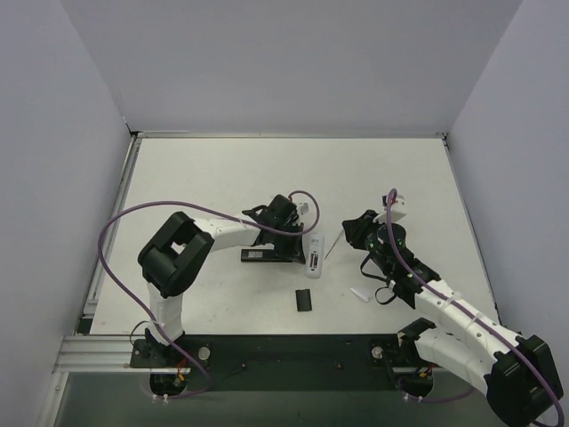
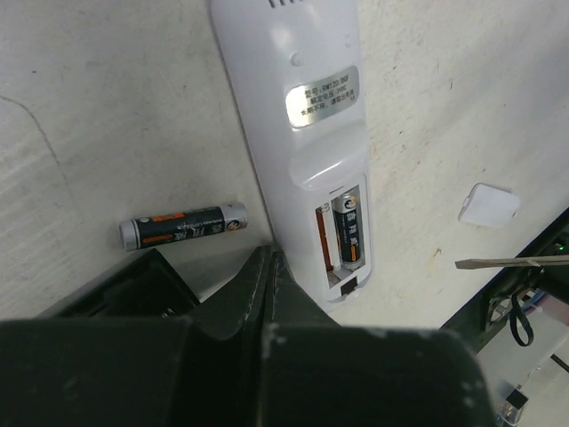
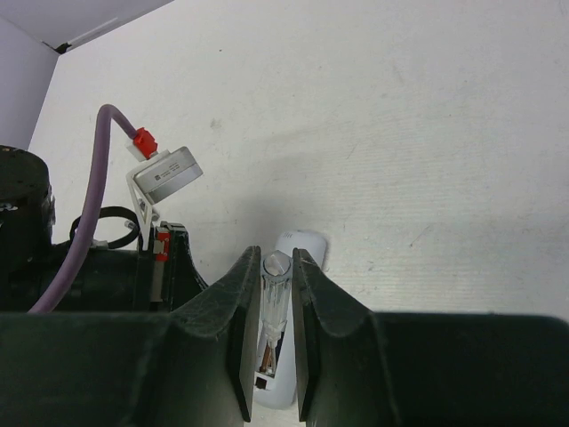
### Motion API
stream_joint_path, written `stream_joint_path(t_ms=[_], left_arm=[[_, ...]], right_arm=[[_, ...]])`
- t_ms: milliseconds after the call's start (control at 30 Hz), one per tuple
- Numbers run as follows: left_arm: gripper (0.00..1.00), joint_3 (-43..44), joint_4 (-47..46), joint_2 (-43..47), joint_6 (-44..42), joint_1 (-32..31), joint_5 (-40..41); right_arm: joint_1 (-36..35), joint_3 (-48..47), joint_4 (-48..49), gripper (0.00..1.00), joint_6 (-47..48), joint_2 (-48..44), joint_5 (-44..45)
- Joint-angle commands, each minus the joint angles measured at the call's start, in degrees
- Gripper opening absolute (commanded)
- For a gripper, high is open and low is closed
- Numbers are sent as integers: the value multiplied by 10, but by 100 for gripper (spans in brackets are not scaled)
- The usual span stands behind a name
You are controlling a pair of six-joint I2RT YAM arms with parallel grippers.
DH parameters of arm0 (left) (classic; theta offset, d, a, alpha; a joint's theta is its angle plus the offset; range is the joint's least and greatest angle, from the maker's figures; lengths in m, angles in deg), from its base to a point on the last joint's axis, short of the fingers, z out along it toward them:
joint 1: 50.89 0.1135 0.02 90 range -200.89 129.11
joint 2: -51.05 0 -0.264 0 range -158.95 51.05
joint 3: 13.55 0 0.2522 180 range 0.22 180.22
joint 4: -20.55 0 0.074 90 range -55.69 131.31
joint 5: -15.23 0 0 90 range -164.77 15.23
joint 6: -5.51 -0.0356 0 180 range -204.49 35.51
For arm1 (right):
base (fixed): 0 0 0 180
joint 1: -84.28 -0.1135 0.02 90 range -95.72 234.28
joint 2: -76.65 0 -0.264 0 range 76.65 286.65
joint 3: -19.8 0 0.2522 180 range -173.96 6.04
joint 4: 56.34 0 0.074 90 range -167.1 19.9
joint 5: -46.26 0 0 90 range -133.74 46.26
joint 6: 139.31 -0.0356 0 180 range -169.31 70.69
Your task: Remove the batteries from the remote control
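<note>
Checking L wrist view: white remote (image 2: 293, 116) lies back-up on the bench (image 2: 107, 107), batt bay open at its lower end. Seated battery (image 2: 349, 233) sits in the bay's right-hand slot, label up; the slot to its left shows bare plastic. Loose battery (image 2: 184, 226) lies flat on the bench at centre-left of frame, just beside the remote, not touching it. Left gripper (image 2: 269, 267) is closed, fingers pressed together w/ nothing btwn them, tips at the remote's lower-left edge; can't tell if they touch it. Small white cover (image 2: 488, 204) lies on the bench right of the remote, apart from it. Right gripper (image 3: 276, 258) is clamped on a thin pale stick (image 3: 274, 294) w/ a clear handle, held lengthwise btwn the fingers; in R wrist view the white remote shows directly beneath, bottom centre. The stick's flat tip pokes in at the right edge of L wrist view, clear of the remote. Top view: both grippers sit near frame centre, white remote btwn them. Flat black cover (image 1: 304, 301) lies below the remote, apart. Black remote (image 1: 258, 256) sits just left of the white one, partly under the L arm.
</note>
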Motion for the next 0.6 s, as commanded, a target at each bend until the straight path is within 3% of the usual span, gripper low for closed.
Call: stream_joint_path(t_ms=[0, 233, 433, 567], left_arm=[[0, -10, -1, 16, -9, -14, 19], [0, -24, -48, 19, 24, -23, -6], [0, -4, -33, 30, 27, -21, 8], [8, 2, -21, 45, 27, -11, 23]], right_arm=[[-2, 3, 17, 0, 17, -15, 14], [-3, 33, 52, 0, 30, -24, 13], [-2, 53, 136, 0, 60, 6, -12], [-3, 56, 186, 0, 78, 38, -31]])
